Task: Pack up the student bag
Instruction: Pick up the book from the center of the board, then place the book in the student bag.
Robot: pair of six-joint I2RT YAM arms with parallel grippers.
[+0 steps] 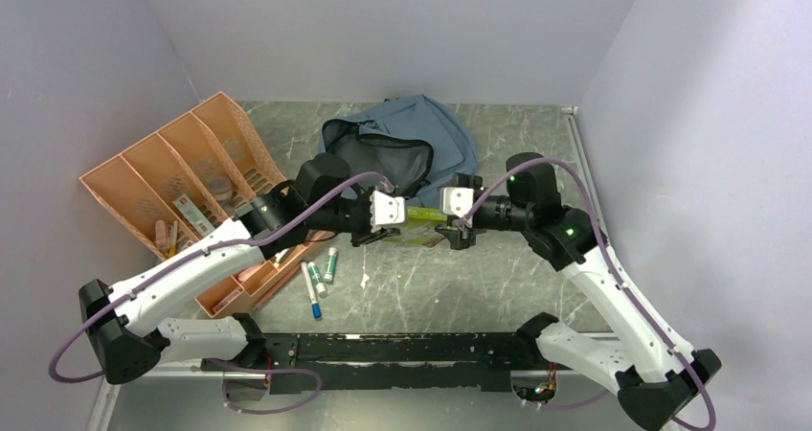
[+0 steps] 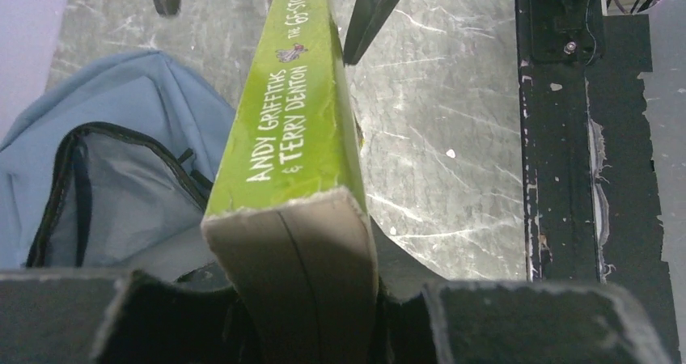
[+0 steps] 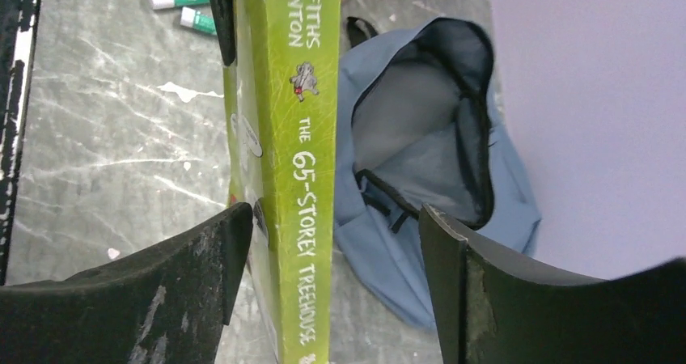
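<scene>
The bag (image 1: pixel 402 144) lies unzipped at the table's back centre, mouth gaping. Just in front, the left gripper (image 1: pixel 378 223) clamps one end of a green book (image 1: pixel 424 215). The right gripper (image 3: pixel 336 214) stands wide astride the other end. Markers (image 1: pixel 316 280) lie beside the orange tray (image 1: pixel 144 192) at left.

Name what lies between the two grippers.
A green paperback book spans the gap: left gripper clamps one end, right gripper stands open around the other. Top view shows it.
</scene>
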